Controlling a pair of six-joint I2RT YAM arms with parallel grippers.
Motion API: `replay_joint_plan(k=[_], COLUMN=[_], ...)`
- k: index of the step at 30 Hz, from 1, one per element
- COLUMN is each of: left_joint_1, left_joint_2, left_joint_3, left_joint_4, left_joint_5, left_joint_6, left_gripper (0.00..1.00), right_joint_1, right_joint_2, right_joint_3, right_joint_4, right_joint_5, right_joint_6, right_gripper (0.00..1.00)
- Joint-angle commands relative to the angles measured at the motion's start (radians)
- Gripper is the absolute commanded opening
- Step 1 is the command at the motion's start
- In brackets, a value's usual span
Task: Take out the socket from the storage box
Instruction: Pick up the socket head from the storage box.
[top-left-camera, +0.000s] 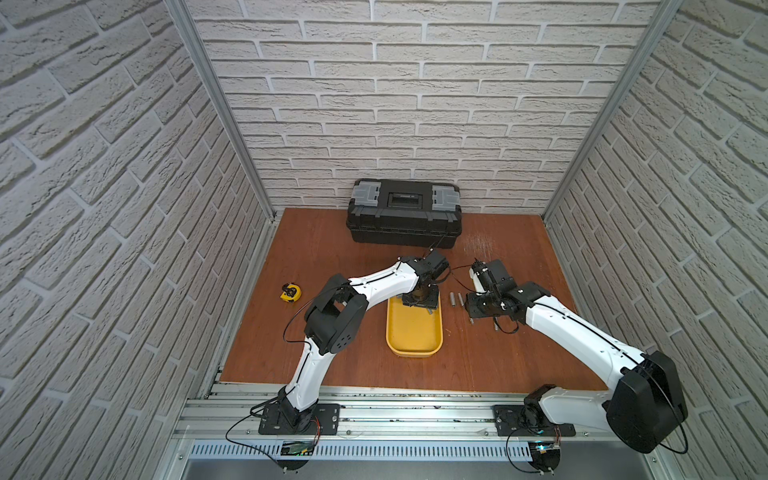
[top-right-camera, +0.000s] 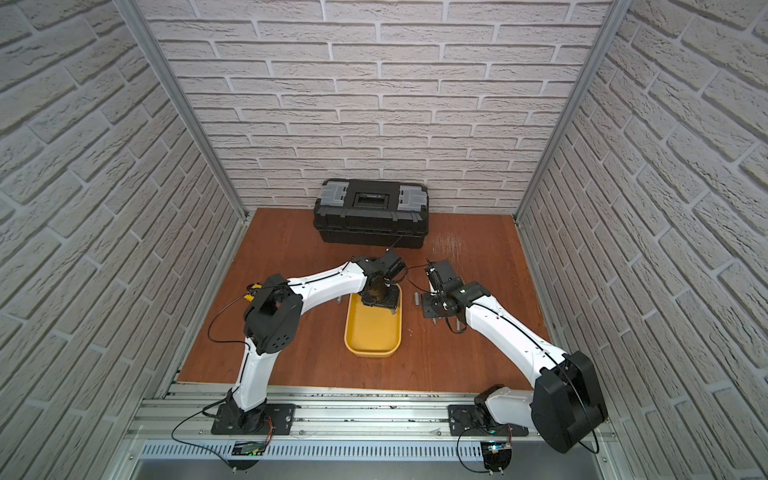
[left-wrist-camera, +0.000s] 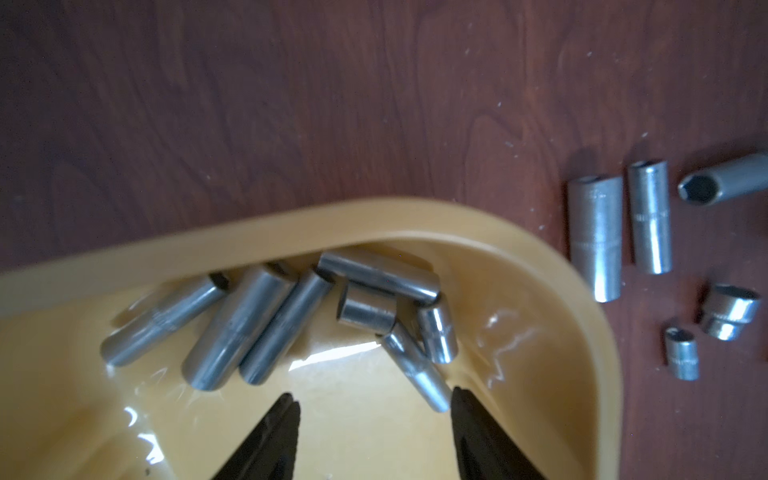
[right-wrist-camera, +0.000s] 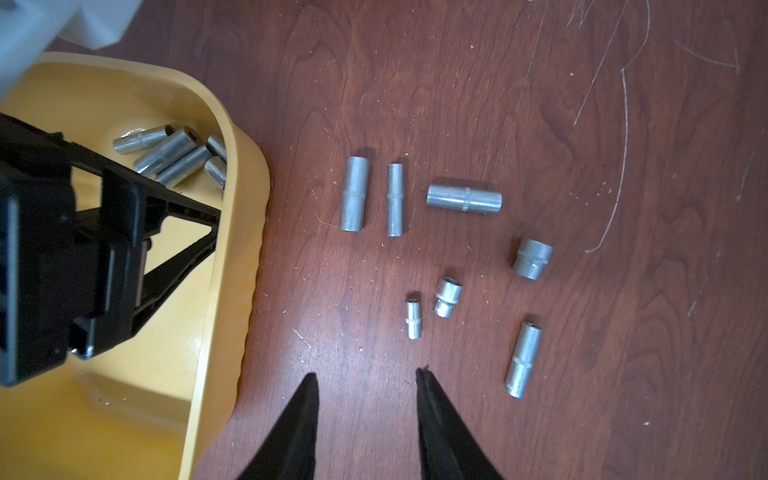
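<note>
In the far end of the storage box (left-wrist-camera: 540, 257), against its curved end wall, a heap of steel sockets (left-wrist-camera: 249, 320) lies, some side by side and some crossed. The left claw (left-wrist-camera: 374, 395) hangs just above the glossy yellow floor there, its jaws partly apart and gripping nothing. A slim socket (left-wrist-camera: 417, 368) lies slanted with its near end right by one fingertip (left-wrist-camera: 461, 399); I cannot tell whether they touch.

These pieces look small, rigid and dense for their size, in no danger of damage. They are polished and round, so I judge they will roll on the slick plastic and may squirt out of a skewed pinch. The best hold is probably across the barrel at mid-length, jaws square to its axis.

Room is tight. The corner wall runs just beside the outer fingertip, and the slim socket's far end is tucked among its neighbours. The rim is low, so a straight lift should clear it.

On the worktop (right-wrist-camera: 582, 332) on the robot's right of the box, laid-out sockets (right-wrist-camera: 354, 193) lie apart from one another. The right claw (right-wrist-camera: 368, 376) hovers near them, jaws apart and holding nothing. The toolbox (top-left-camera: 404, 216) and tape measure (top-left-camera: 291, 292) sit well apart.
</note>
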Motion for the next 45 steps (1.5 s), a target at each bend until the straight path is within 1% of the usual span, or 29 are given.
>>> replay_joint_plan(k=[1,5,11,15,18,28,32,37,42,45], left_joint_1=[-0.005,-0.005,-0.005,-0.005,-0.005,-0.005,-0.005,-0.005,0.003,0.029], left_joint_2=[0.036,0.052,0.072,0.083,0.082,0.061,0.029,-0.021,-0.137,-0.232], left_joint_3=[0.02,0.017,0.017,0.013,-0.002,-0.067,-0.074,-0.048,-0.037,-0.064], left_joint_4=[-0.015,-0.021,-0.023,-0.034,-0.039,-0.027,-0.021,-0.031,-0.033,-0.031], left_joint_5=[0.024,0.022,0.02,0.01,0.001,-0.032,-0.05,-0.055,-0.076,-0.1], left_joint_6=[0.008,0.009,0.017,0.026,0.034,0.027,0.023,0.025,0.02,0.011], left_gripper=[0.58,0.55,0.47,0.39,0.3,0.15,0.15,0.14,0.14,0.14], right_joint_1=[-0.004,-0.005,-0.005,-0.005,-0.005,-0.004,-0.005,-0.004,-0.004,-0.005], right_joint_2=[-0.011,-0.011,-0.009,-0.006,-0.004,0.012,0.011,0.01,0.01,0.012], right_joint_3=[-0.012,-0.013,-0.013,-0.013,-0.013,-0.013,-0.012,-0.012,-0.01,-0.01], right_joint_4=[0.013,0.014,0.012,0.012,0.012,0.015,0.014,0.012,0.008,0.007], right_joint_5=[0.002,0.003,0.003,0.003,0.003,-0.003,-0.003,-0.001,0.003,0.002], right_joint_6=[-0.003,-0.001,0.0,0.002,0.002,0.002,0.002,0.002,-0.003,-0.003], right_gripper=[0.4,0.4,0.41,0.4,0.4,0.4,0.4,0.4,0.4,0.4])
